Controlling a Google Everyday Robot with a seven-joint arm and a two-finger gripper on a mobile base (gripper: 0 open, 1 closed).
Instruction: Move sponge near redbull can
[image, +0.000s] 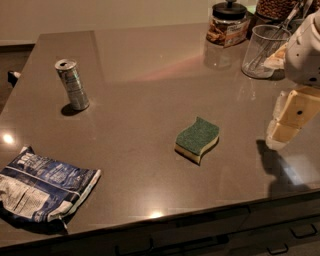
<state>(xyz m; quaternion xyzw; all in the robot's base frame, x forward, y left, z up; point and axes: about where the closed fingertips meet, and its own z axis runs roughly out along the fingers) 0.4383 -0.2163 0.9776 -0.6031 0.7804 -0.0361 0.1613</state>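
The sponge lies flat on the brown countertop, a little right of the middle, green scouring side up over a pale yellow base. The redbull can stands upright at the far left of the counter, well apart from the sponge. My gripper hangs at the right edge of the view, to the right of the sponge and above the counter, holding nothing; it casts a shadow on the counter below it.
A blue-and-white foil snack bag lies at the front left corner. At the back right stand a glass jar with a black lid, a clear cup with a whisk and another jar. The counter's front edge runs above drawers.
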